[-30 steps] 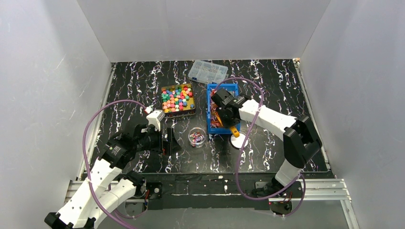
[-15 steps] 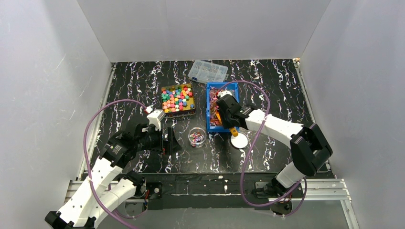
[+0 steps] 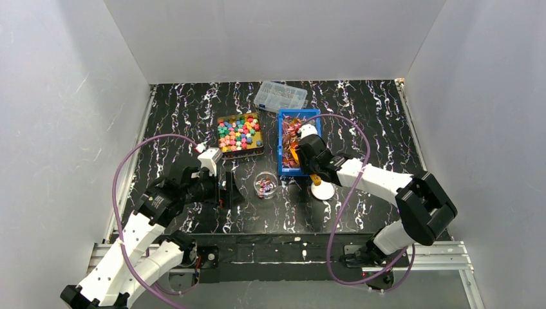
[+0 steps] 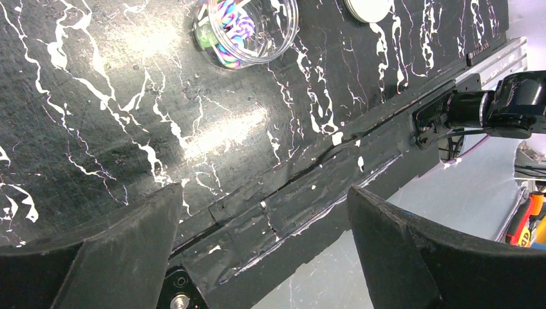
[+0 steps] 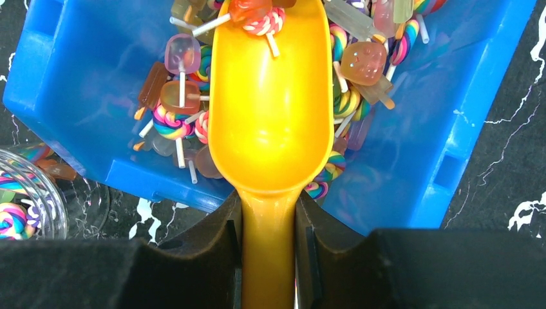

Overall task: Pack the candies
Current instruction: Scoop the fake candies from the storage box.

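White walls close in a black, white-veined surface. Toward its far edge, right of centre, a blue bin holds the candies: tiny glossy lollipops, swirled or jelly-like, on thin white sticks. More candies, chunky and bright, fill a tray just left of the bin, and a few lie in a clear round jar near the middle of the surface. A white lid lies to the right of the jar, and a clear compartment box sits at the far edge. The right gripper is clamped on the handle of a yellow-orange scoop, whose bowl rests among the bin's candies with two at its tip. The left gripper hangs over the near edge, jaws wide apart and empty. The candies look light, hard and slippery, and their sticks are likely to tangle; they seem too small to pinch singly, so lifting them in the scoop's bowl, kept level, looks wisest. Compared with a second ago, the right arm's elbow has swung out toward the near right corner and the wrist has drawn back, uncovering the bin's far end; the left arm, jar and lid have not moved.
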Robot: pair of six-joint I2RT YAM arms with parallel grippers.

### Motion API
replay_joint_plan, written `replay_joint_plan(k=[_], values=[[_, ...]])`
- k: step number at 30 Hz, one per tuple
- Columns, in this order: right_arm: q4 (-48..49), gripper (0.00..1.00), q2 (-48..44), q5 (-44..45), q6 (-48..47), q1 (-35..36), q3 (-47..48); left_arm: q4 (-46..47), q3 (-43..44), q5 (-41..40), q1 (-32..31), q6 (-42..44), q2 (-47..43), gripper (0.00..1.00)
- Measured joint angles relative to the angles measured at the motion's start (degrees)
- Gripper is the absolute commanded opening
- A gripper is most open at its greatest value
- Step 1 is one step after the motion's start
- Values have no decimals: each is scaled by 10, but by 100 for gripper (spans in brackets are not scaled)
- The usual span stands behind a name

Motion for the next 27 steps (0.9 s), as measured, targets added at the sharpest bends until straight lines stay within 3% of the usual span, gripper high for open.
replay_joint_plan(k=[10,27], values=[[81,1,-6,7,-11,0,-44,0,0,-3,0,0,0,98],[147,1,32,30,-31,-4,-35,0,0,-7,0,-2,0,98]])
